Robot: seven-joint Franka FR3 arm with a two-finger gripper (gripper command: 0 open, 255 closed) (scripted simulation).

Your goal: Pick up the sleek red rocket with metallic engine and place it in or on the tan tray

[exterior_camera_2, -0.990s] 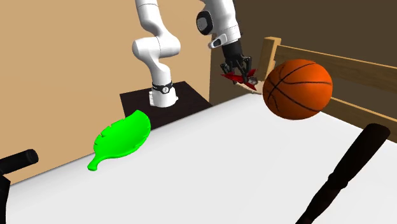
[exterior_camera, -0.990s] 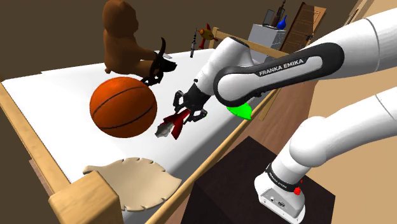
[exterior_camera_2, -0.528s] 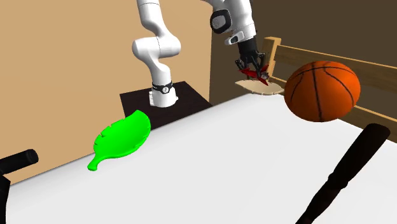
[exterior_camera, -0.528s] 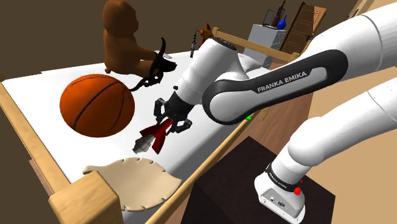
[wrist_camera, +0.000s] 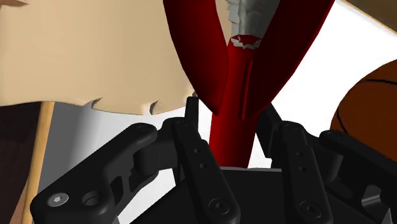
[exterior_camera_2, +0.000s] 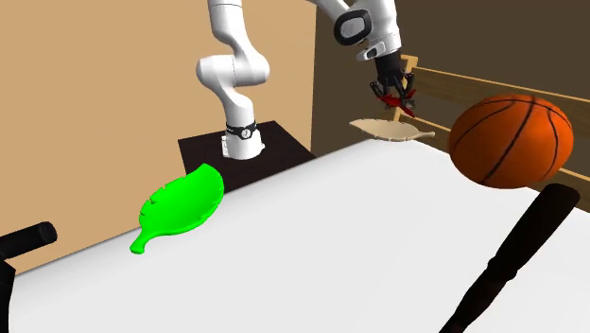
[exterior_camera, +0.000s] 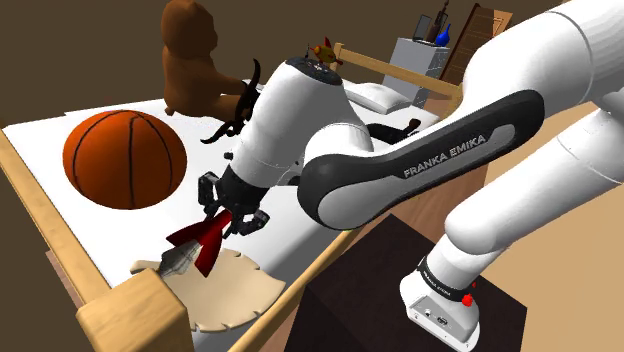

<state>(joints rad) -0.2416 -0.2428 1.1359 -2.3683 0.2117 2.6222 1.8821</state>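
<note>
A red rocket (exterior_camera: 203, 240) with a grey metallic engine end hangs nose-up in my gripper (exterior_camera: 229, 212), engine end pointing down over the tan tray (exterior_camera: 222, 287). The tray is a flat, scalloped, leaf-like dish at the near corner of the white bed. From the wrist camera the rocket (wrist_camera: 236, 83) is clasped between the black fingers (wrist_camera: 191, 130), with the tray (wrist_camera: 83, 51) spread under it. Across the bed, the gripper (exterior_camera_2: 397, 95) and rocket (exterior_camera_2: 393, 100) hover just above the tray (exterior_camera_2: 390, 129).
An orange basketball (exterior_camera: 124, 158) lies on the bed beyond the tray. A brown teddy bear (exterior_camera: 192, 58) sits at the far side. A green leaf-shaped dish (exterior_camera_2: 181, 203) and a black bat (exterior_camera_2: 511, 255) lie on the white surface. The wooden bed frame post (exterior_camera: 134, 318) stands beside the tray.
The arm carried the rocket toward the shoulder view's lower left, from beside the basketball to over the tan tray. The basketball rolled away toward the shoulder view's left.
</note>
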